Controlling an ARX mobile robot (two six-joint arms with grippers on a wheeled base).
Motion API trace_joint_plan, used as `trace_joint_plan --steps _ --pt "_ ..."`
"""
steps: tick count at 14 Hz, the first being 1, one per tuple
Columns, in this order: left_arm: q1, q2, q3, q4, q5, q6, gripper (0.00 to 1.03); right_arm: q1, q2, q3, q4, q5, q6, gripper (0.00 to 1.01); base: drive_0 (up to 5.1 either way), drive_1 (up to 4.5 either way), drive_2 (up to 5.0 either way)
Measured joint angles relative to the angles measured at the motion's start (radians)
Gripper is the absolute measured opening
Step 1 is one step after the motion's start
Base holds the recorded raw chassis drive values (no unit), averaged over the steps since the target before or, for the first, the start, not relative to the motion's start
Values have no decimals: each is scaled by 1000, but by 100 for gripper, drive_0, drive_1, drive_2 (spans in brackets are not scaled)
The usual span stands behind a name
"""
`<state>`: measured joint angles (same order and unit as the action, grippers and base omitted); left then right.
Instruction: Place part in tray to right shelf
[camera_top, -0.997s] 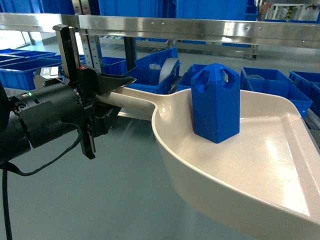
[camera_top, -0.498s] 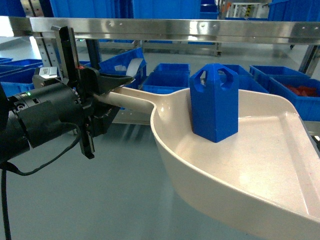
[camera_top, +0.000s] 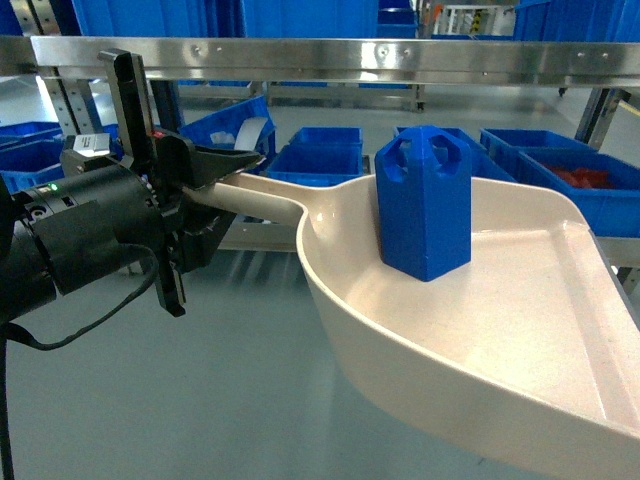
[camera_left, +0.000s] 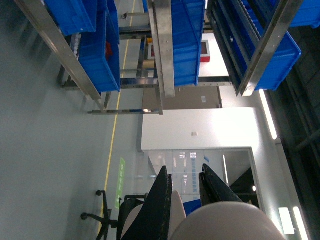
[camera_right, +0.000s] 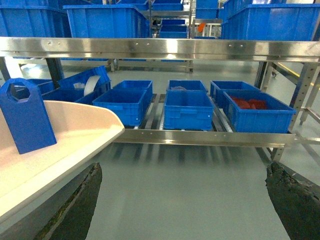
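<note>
The tray (camera_top: 430, 375), a cream dustpan-shaped scoop, is held level in the air by its long handle (camera_top: 255, 200). My left gripper (camera_top: 215, 195) is shut on that handle at the left of the head view. The part (camera_top: 424, 205), a bright blue block with cut-out holes, stands upright on the tray floor near the handle end. In the left wrist view the black fingers (camera_left: 161, 202) of the left gripper (camera_left: 184, 189) pinch the cream handle (camera_left: 176, 212). My right gripper (camera_right: 182, 205) is open and holds nothing, to the right of the tray (camera_right: 65, 135) and part (camera_right: 25, 117).
The right shelf (camera_top: 350, 58) shows a steel front rail across the top. Below it, blue crates (camera_right: 189, 107) sit on a low roller rack, one holding red items (camera_right: 250, 104). A steel upright (camera_right: 305, 85) stands at the right. Grey floor (camera_right: 185, 175) lies ahead.
The shelf and crates behind have slid left in the head view, bringing the crate with red items into sight. The tray, part and left gripper keep the same pose.
</note>
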<state>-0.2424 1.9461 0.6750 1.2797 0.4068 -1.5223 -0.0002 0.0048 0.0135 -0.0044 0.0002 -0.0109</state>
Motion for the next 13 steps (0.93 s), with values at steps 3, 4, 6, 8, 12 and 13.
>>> trace_joint_plan --steps 3,4,6,8,12,13 --pt "-3 0 0 0 1 0 13 0 0 0 0 0 0 98 -153 -153 -153" --pt "-14 0 0 0 7 0 13 0 0 0 0 1 0 98 0 0 0" --pt "-8 0 0 0 7 0 13 0 0 0 0 1 0 98 0 0 0" --pt "3 0 0 0 -3 0 13 0 0 0 0 0 0 98 0 0 0" --pt "-6 0 0 0 5 0 13 0 0 0 0 0 0 98 0 0 0" --pt "-6 0 0 0 5 0 13 0 0 0 0 0 0 98 0 0 0"
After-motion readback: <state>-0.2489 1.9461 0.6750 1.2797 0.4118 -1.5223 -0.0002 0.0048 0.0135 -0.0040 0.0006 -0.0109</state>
